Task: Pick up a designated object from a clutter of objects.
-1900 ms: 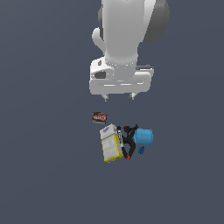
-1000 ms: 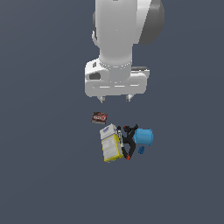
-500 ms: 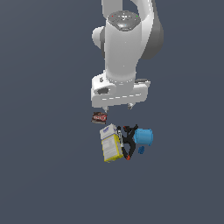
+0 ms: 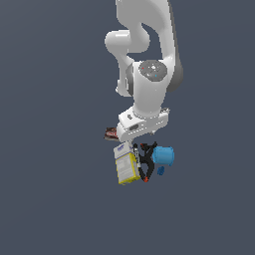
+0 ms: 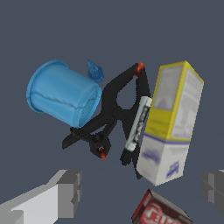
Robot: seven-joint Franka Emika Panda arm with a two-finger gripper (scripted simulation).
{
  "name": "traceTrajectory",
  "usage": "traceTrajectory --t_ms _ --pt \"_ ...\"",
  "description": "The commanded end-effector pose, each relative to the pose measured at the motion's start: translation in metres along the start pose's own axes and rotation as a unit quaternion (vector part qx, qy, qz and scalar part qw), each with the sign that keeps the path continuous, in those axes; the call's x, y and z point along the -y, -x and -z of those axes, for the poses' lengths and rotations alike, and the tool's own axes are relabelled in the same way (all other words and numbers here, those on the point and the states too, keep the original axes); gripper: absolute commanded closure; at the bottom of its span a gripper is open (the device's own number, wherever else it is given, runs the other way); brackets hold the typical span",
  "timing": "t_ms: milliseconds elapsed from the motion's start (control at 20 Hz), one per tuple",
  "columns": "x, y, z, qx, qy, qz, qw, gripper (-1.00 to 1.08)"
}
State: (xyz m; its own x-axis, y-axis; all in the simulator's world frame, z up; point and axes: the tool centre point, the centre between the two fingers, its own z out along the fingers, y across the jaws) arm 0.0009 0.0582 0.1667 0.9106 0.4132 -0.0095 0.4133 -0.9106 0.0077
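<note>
We saw a plain, flat, dark slate-grey surface (image 4: pixel 55 199) filling the whole scene, with no walls or furniture in sight. On it lay the clutter of objects (image 4: pixel 142 159), packed close together. A rectangular yellow-and-white box (image 5: pixel 173 122) looked like printed card, with a blurred label we could not read. A blue cup (image 5: pixel 63 94), cylindrical and smooth, lay on its side. A black clamp (image 5: pixel 116 109) with red tips spread its handles between cup and box. A dark red packet (image 5: pixel 159 212) lay just beyond the white end of the box.

The designated object (image 5: pixel 136 127) was a slender white marker with black lettering and a black cap, lying alongside the box's long edge, between it and the clamp.

The white, glossy arm hung over the pile in the exterior view. The gripper (image 5: pixel 140 192) was spread wide, its grey blocky fingers (image 5: pixel 68 188) well apart and grasping nothing.
</note>
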Motion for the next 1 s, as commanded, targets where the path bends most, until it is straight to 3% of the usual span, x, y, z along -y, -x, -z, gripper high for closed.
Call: traceTrajectory --t_ms 0,450,950 --pt "0.010 0.000 -0.023 -0.001 0.000 0.034 0.9994 -0.92" --pt "0.036 0.004 -0.074 -0.004 -0.002 0.113 0.9935 -0.92" --pt "0.043 0.006 -0.086 -0.005 -0.003 0.130 0.9915 -0.92"
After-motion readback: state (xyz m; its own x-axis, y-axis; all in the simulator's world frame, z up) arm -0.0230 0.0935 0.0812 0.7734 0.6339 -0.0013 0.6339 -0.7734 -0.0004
